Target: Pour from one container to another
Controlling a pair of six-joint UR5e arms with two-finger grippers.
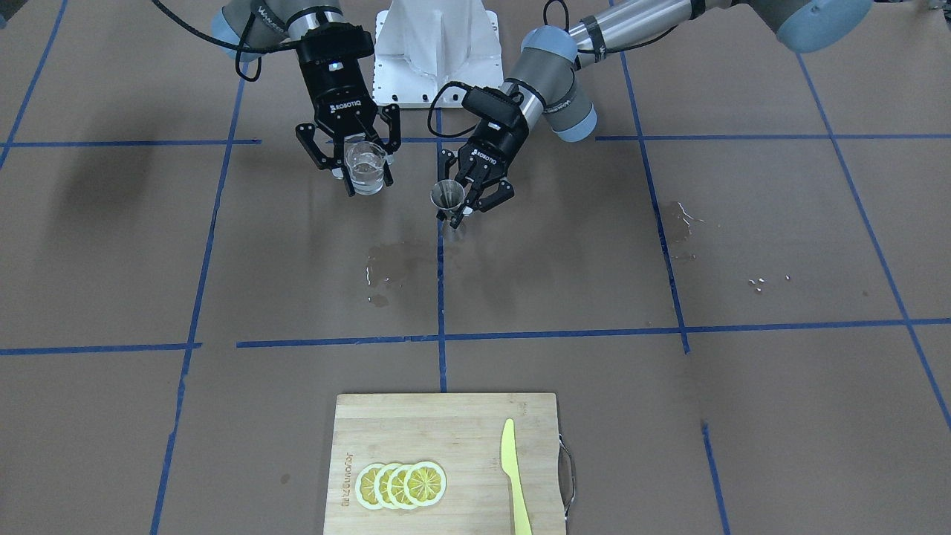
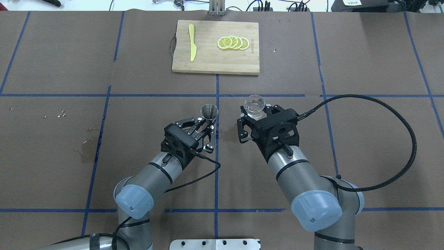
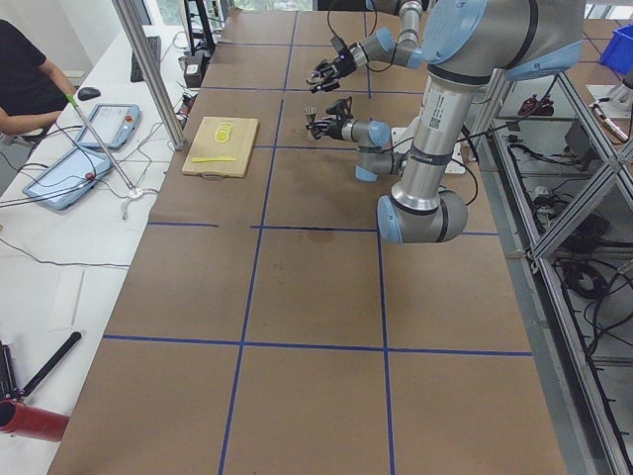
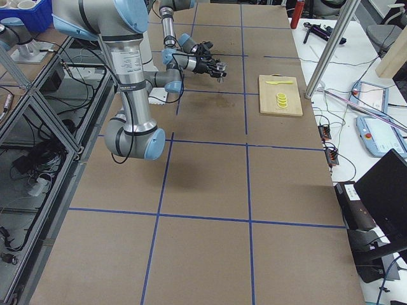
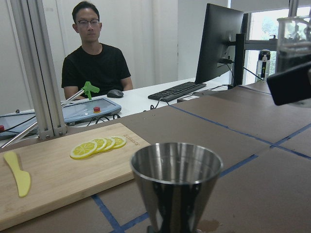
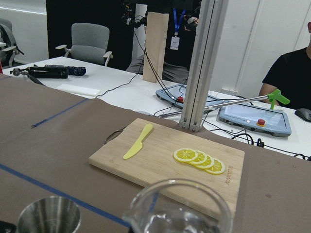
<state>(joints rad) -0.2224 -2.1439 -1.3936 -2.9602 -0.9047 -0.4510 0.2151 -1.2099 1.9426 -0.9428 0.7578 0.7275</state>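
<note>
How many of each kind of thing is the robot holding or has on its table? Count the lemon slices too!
Clear glass tumbler: 1
Silver metal jigger: 1
Wooden cutting board: 1
Yellow plastic knife: 1
Yellow lemon slices: 4
Total: 8

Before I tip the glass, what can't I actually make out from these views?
- Liquid inside the jigger: in the left wrist view its near wall hides the bottom, and in the overhead view it is too small.
- Fill level in the glass tumbler: cut off by the lower edge of the right wrist view.
- Jigger's foot: the left hand covers it in the front-facing view.
- Side views: both are too small.
</note>
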